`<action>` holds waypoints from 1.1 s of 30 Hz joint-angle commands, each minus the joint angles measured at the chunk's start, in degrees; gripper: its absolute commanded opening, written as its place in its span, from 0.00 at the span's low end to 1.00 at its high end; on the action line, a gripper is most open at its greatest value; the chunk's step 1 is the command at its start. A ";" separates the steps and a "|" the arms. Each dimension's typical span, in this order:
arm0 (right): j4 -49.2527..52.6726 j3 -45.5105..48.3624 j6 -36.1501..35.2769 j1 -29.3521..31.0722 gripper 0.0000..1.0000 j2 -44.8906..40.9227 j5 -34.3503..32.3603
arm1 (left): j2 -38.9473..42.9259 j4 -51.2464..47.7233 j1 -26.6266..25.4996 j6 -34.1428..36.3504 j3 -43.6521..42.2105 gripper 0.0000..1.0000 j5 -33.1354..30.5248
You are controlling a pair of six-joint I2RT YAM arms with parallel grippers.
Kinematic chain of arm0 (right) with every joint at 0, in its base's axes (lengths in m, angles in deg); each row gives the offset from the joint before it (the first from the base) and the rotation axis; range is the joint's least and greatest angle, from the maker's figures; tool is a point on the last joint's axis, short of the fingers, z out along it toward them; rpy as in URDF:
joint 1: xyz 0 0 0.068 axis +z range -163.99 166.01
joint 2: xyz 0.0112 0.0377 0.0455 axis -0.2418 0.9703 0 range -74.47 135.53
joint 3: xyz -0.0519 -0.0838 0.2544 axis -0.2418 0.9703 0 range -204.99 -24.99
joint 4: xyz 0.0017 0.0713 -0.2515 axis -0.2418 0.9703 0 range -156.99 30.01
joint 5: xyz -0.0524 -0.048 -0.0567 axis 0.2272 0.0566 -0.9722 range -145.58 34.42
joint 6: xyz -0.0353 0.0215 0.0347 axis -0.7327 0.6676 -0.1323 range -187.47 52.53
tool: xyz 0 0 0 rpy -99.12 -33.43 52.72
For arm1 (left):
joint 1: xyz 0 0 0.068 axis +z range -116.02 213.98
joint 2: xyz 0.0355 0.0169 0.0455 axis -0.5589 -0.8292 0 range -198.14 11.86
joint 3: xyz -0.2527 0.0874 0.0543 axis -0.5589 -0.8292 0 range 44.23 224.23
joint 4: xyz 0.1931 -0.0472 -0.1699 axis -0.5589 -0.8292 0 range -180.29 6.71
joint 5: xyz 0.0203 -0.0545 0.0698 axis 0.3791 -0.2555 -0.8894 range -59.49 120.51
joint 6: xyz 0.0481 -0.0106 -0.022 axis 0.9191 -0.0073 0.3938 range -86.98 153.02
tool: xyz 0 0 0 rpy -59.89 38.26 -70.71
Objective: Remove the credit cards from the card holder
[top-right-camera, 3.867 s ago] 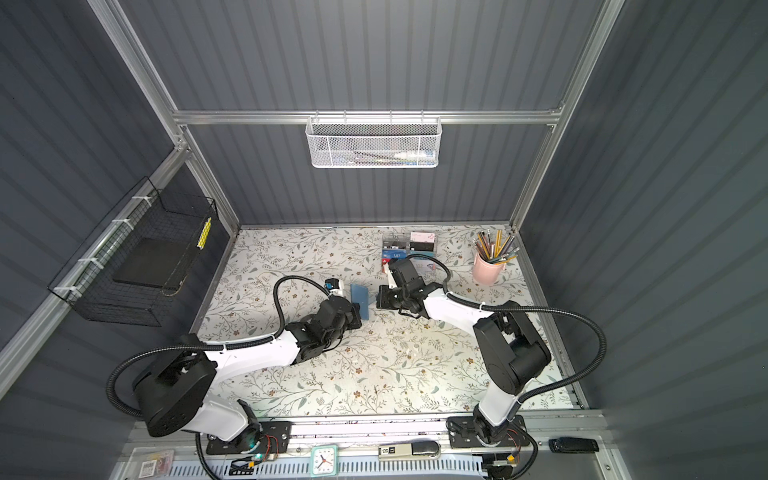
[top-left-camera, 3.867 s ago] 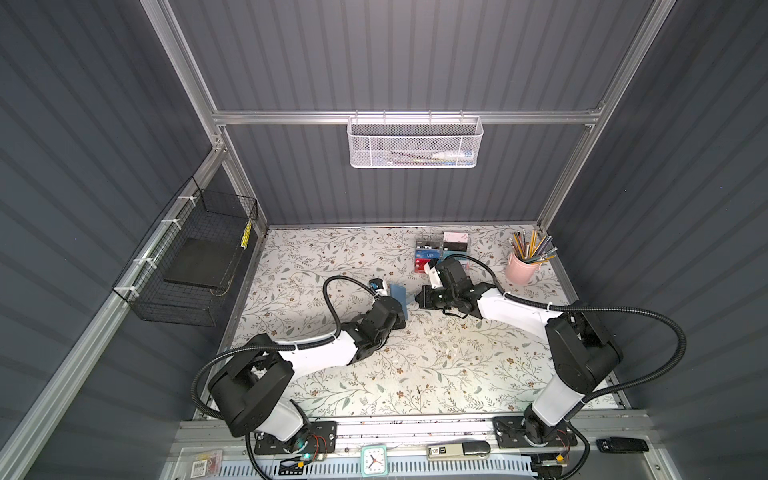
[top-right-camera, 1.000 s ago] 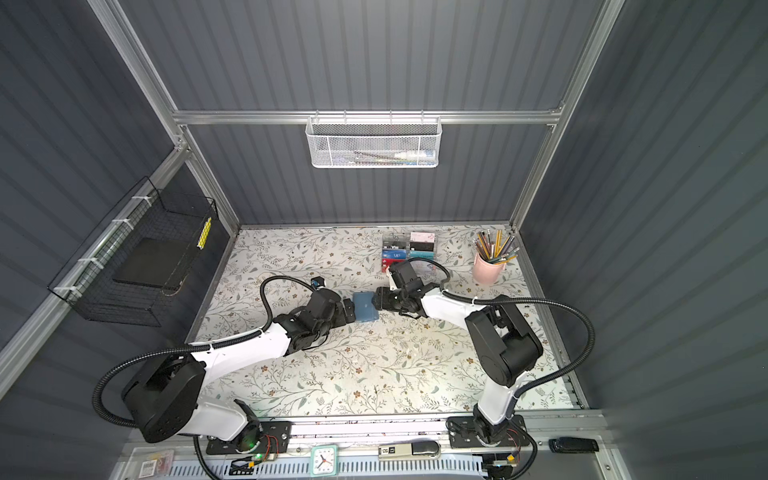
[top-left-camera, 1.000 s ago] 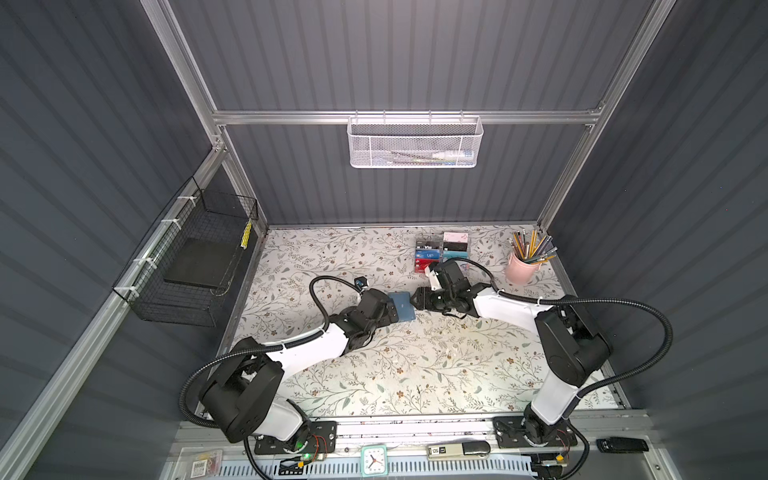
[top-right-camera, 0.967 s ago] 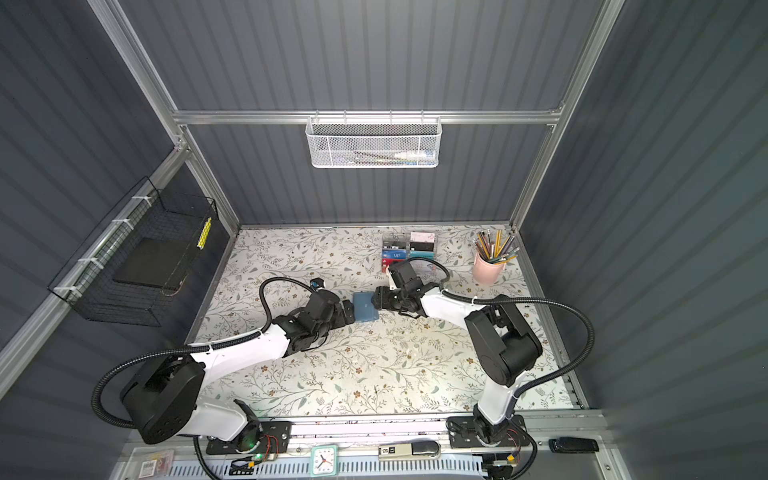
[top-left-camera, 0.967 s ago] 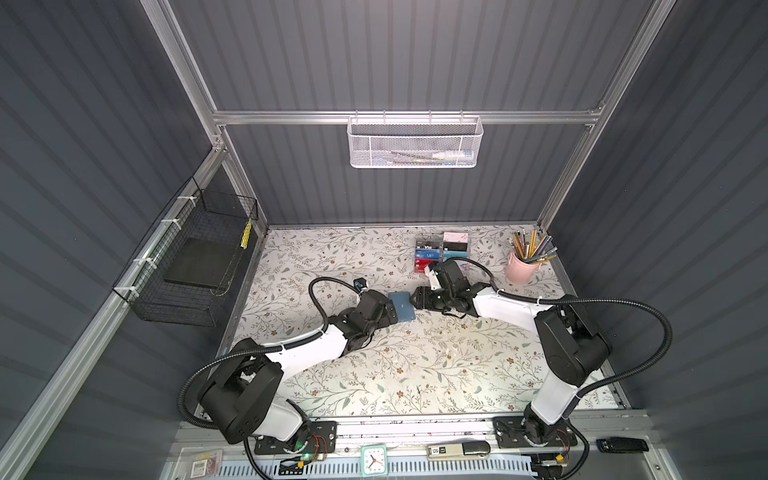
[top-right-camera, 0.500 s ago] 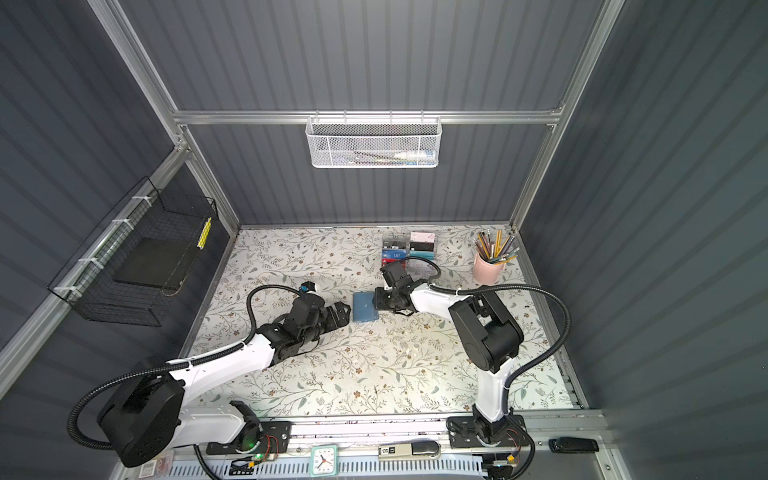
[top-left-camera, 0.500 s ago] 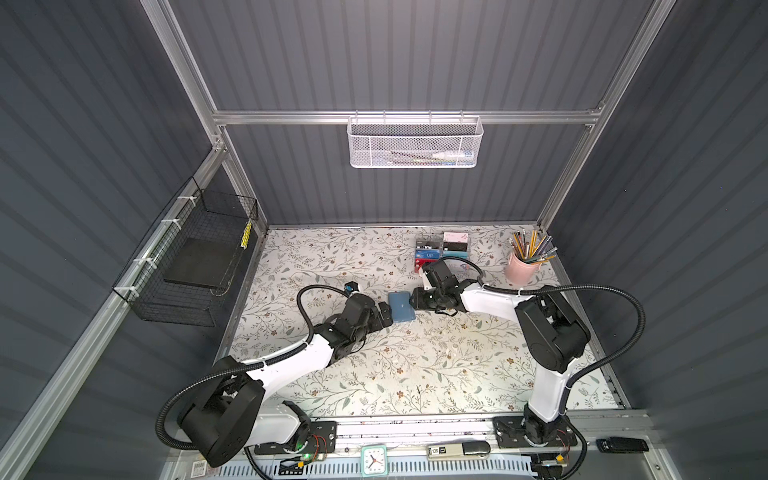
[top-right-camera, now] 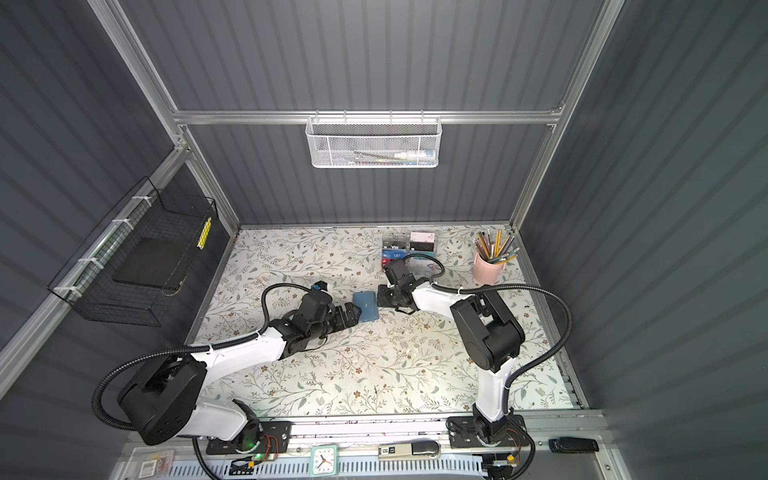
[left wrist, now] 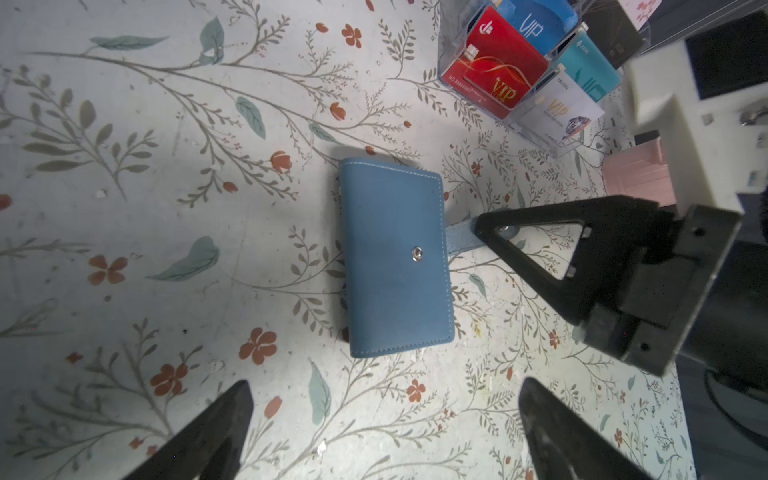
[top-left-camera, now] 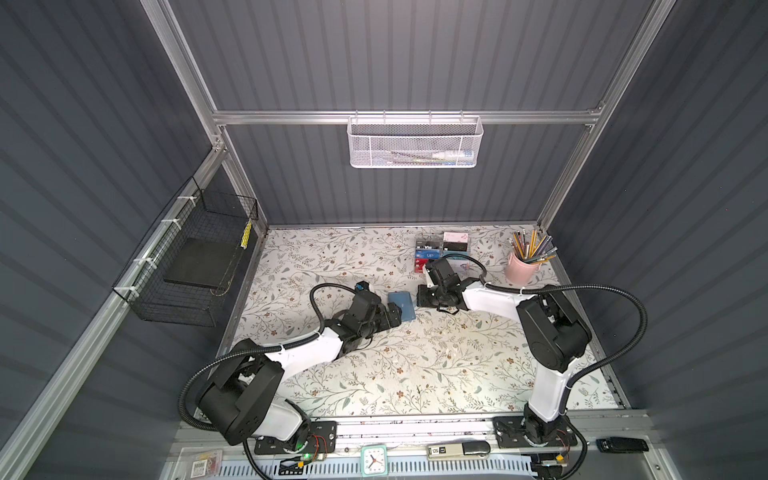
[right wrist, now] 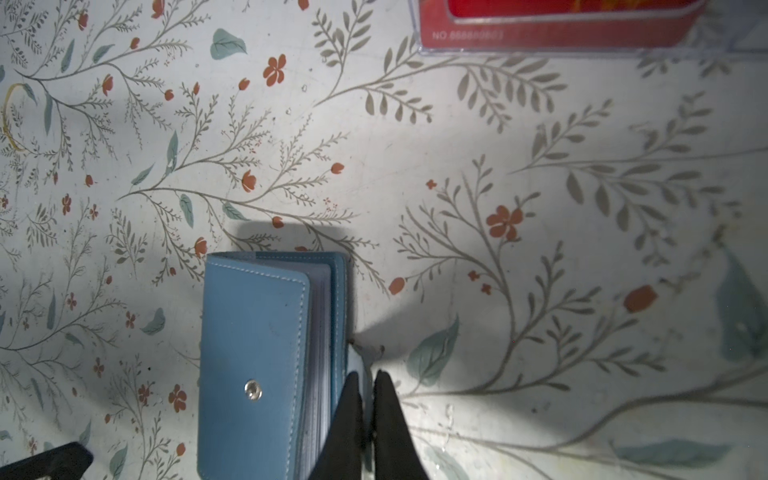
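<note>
The left tool [left wrist: 385,386] now sits back from the card holder [left wrist: 395,257], jaws wide; the right tool [right wrist: 365,382] pinches its closure tab [right wrist: 358,360].

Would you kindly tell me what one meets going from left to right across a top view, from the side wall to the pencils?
black wire basket → left hand → card holder → right hand → pink pencil cup

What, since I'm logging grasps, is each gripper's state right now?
Left gripper: open, holding nothing.
Right gripper: shut on the card holder's closure tab.
</note>
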 commanded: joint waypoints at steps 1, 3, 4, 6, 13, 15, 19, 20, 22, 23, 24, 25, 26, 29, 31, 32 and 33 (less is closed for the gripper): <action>0.53 1.32 -0.47 -0.30 0.00 -4.09 -0.88 | -1.49 -0.17 0.17 0.69 2.34 1.00 1.28; 0.49 2.21 -0.74 -0.28 0.00 -6.23 -1.11 | -2.20 -0.77 0.17 1.20 2.90 1.00 1.37; 0.67 2.60 -0.89 -0.32 0.00 -7.34 -1.34 | -2.55 -0.89 0.17 1.31 3.03 1.00 1.38; 1.13 3.06 -1.31 -0.31 0.00 -9.01 -1.56 | -3.33 -0.98 0.17 1.57 3.39 1.00 1.54; 1.33 3.95 -1.12 -0.31 0.00 -11.49 0.45 | -7.65 -0.96 0.17 2.13 6.17 1.00 2.50; 1.35 3.95 -1.08 -0.30 0.00 -11.35 0.57 | -8.56 -0.83 0.17 2.27 6.82 1.00 2.35; 0.83 4.21 -0.80 -0.29 0.00 -11.52 2.03 | -9.37 -0.69 0.17 2.36 8.18 1.00 2.34; 0.82 4.21 -0.82 -0.29 0.00 -11.65 2.18 | -9.33 -0.32 0.17 2.20 8.51 1.00 2.47; 0.83 4.21 -0.73 -0.30 0.00 -11.83 2.04 | -9.33 0.69 0.17 2.00 8.54 1.00 2.75; 0.77 4.21 -0.70 -0.35 0.00 -11.83 2.13 | -9.41 1.15 0.17 1.92 8.81 1.00 3.16; 0.67 4.29 -0.59 -0.28 0.00 -11.86 2.29 | -9.55 1.42 0.17 2.00 9.21 1.00 3.57; 0.56 4.38 -0.44 -0.27 0.00 -11.86 2.43 | -9.82 1.76 0.17 2.07 9.44 1.00 3.86; 0.35 4.47 -0.44 -0.33 0.00 -12.00 2.56 | -10.23 1.92 0.17 2.17 9.87 1.00 4.30; 0.39 4.63 -0.34 -0.35 0.00 -12.34 2.72 | -12.30 1.68 0.13 2.96 11.37 1.00 5.38; 0.18 4.81 -0.39 -0.33 0.00 -12.77 2.50 | -13.88 1.63 0.08 3.07 12.22 1.00 6.08; 0.17 4.91 -0.48 -0.30 0.00 -13.00 2.38 | -14.73 1.74 0.09 3.05 12.50 1.00 6.42; 0.19 4.96 -0.48 -0.32 0.00 -13.13 2.30 | -15.46 1.74 0.08 3.02 12.78 1.00 6.47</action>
